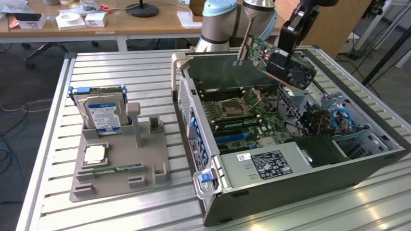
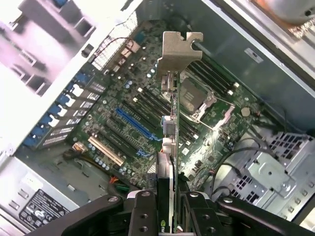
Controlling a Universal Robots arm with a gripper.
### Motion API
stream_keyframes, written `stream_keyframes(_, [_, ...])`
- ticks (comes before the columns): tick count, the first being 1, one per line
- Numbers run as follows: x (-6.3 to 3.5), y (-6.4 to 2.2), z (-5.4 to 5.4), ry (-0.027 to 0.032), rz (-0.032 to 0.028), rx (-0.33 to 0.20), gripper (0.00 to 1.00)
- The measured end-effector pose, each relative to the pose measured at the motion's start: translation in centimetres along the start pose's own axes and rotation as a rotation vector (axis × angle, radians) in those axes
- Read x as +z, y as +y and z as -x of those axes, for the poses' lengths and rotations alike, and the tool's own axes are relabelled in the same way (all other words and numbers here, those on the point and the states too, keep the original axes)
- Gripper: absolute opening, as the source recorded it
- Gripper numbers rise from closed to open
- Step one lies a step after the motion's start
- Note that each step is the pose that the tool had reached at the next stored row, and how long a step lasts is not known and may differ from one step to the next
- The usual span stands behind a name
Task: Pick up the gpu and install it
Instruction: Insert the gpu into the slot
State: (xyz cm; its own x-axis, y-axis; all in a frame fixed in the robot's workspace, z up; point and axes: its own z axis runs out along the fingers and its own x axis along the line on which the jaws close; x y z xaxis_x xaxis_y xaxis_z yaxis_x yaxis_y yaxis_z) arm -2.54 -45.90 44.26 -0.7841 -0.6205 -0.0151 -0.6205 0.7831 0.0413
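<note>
The gpu point(image 1: 277, 60) hangs tilted in the air above the open computer case point(image 1: 359, 166). It is a green board with a black fan, and its pale metal bracket point(image 1: 244, 45) points toward the left. My gripper point(image 1: 287, 47) is shut on its upper edge. In the wrist view the gpu point(image 2: 170, 142) is seen edge-on between my fingers point(image 2: 145, 214), bracket point(image 2: 179, 49) farthest from me. Below it lies the motherboard point(image 2: 206, 132) with a blue slot point(image 2: 135, 125) and a white slot point(image 2: 106, 151).
A grey holder point(image 1: 122, 168) on the exterior view's left carries a silver hard drive point(image 1: 103, 113), a processor point(image 1: 94, 154) and a green memory stick point(image 1: 115, 169). Inside the case sit a power supply point(image 1: 270, 163), cables and drive cages point(image 1: 359, 142). The slatted metal table point(image 1: 115, 67) surrounds both.
</note>
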Motion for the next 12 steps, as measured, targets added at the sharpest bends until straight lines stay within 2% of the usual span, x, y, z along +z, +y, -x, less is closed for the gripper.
stream_keyframes(12, [0.27, -0.01, -0.01, 0.009, 0.0034, -0.218, 0.26])
